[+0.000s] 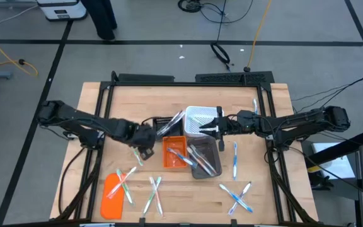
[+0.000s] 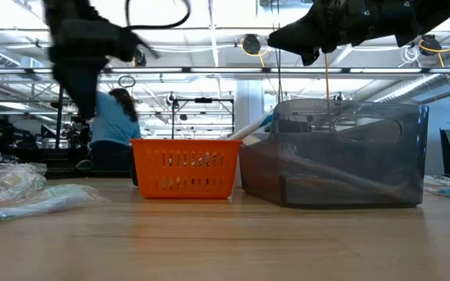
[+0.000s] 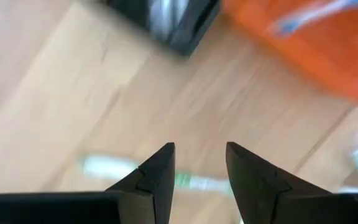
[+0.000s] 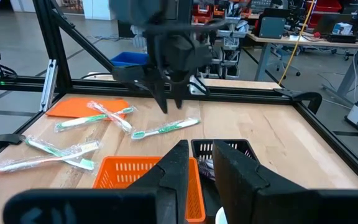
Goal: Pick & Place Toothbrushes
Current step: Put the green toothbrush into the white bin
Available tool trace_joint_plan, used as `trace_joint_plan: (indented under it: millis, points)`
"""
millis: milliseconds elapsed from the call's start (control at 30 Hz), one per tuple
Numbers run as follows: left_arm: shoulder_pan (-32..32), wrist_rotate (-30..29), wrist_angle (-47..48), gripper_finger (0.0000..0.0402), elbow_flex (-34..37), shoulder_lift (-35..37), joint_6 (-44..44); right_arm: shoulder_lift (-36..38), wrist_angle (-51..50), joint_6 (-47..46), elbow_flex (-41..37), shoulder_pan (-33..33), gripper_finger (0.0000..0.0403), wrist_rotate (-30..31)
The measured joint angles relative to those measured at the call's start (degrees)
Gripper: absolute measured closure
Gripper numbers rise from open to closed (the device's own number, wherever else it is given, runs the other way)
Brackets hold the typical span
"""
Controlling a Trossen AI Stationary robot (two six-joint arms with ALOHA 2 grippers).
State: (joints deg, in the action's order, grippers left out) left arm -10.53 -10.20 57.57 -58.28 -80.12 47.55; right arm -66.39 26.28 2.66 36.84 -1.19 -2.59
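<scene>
My left gripper (image 1: 145,150) (image 4: 169,106) points down, open, over a green toothbrush in a clear wrapper (image 3: 104,168) (image 4: 165,129) that lies flat on the table left of the orange basket (image 1: 169,146). Its fingers (image 3: 160,171) stand above the toothbrush and apart from it. My right gripper (image 1: 201,130) (image 4: 201,152) waits level above the white basket (image 1: 201,115), its fingers a narrow gap apart with nothing seen between them. One toothbrush lies in the orange basket, and others in the grey bin (image 1: 210,169).
More wrapped toothbrushes lie loose at the near left (image 1: 125,183), near middle (image 1: 153,192), near right (image 1: 238,197) and right (image 1: 235,157). A flat orange lid (image 1: 112,189) lies at the near left corner. A black frame (image 4: 241,93) edges the table. A person (image 2: 116,125) stands beyond it.
</scene>
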Motion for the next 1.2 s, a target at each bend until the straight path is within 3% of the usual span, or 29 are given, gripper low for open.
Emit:
trace_joint_plan:
  millis: [300, 567, 767, 1033, 1200]
  points:
    - [-5.71, -0.02, 9.61, 0.0256, 0.02, -0.07, 25.39, 0.0, 0.0, -0.02, 0.0, 0.0, 0.0339, -0.19]
    - [-8.93, -0.26, 11.4, 0.0256, 0.28, -0.07, 42.08, 0.0, -0.04, -0.02, 0.0, 0.0, 0.0339, -0.21]
    - [-11.49, 0.32, 9.32, 0.0256, 4.82, -0.07, 54.31, 0.0, -0.33, 0.01, 0.0, 0.0, 0.0339, -0.21]
    - [-12.9, 1.01, -1.91, 0.0256, 10.93, -0.13, 59.41, 0.0, -1.39, 1.09, 0.0, 0.0, 0.0339, -0.23]
    - [-12.33, 1.65, -3.23, 0.0256, 13.41, -0.13, 60.89, 0.0, -1.39, 1.09, 0.0, 0.0, 0.0339, -0.24]
